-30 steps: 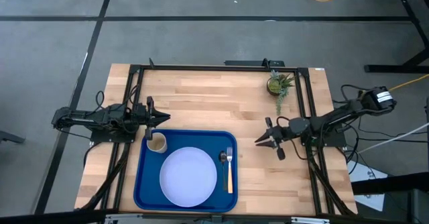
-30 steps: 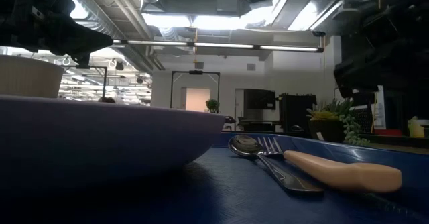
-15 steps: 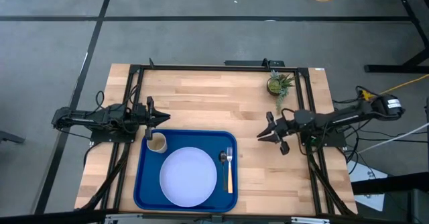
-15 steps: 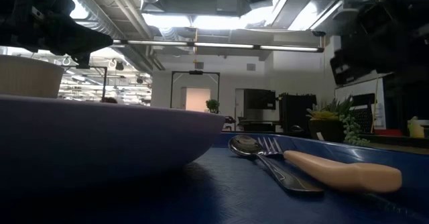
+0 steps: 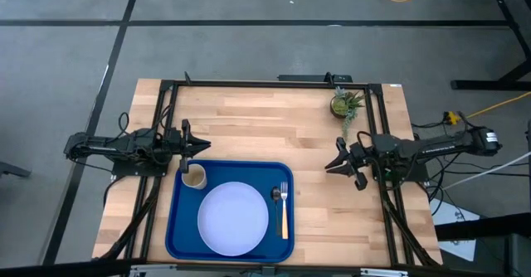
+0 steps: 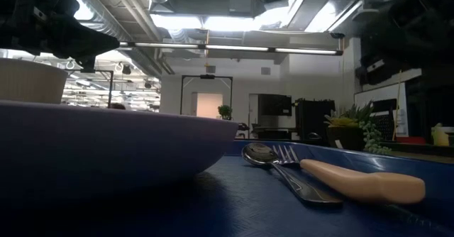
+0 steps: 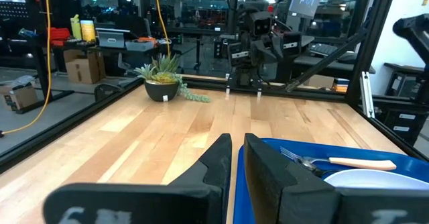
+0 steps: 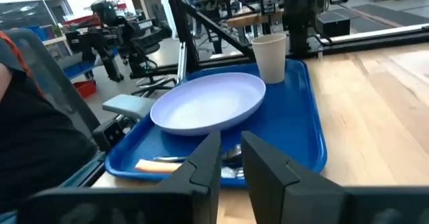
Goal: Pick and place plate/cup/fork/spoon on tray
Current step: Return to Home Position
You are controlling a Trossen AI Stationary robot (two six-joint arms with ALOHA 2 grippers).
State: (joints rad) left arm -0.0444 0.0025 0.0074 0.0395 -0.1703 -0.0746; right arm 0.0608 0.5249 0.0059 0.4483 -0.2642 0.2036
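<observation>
The blue tray (image 5: pixel 179 227) lies at the table's near edge. On it rest the pale plate (image 5: pixel 233 219), the tan cup (image 5: pixel 194 177) upright at its far left corner, and, to the right of the plate, the dark spoon (image 5: pixel 276 196) and the tan-handled fork (image 5: pixel 284 211) side by side. My left gripper (image 5: pixel 197 147) is shut and empty just beyond the cup. My right gripper (image 5: pixel 330 167) is slightly open and empty over bare wood to the right of the tray. The right wrist view shows the plate (image 8: pixel 211 103), the cup (image 8: pixel 270 58) and the fork (image 8: pixel 161 165).
A small potted green plant (image 5: pixel 343 104) stands at the table's far right. Black frame rails (image 5: pixel 166 119) run along the table's left, right and far sides. Bare wood (image 5: pixel 265 132) lies between the tray and the far edge.
My right gripper has drawn back from the tray toward the table's right edge, and its arm has stretched out flatter. The left arm and the things on the tray have stayed still.
</observation>
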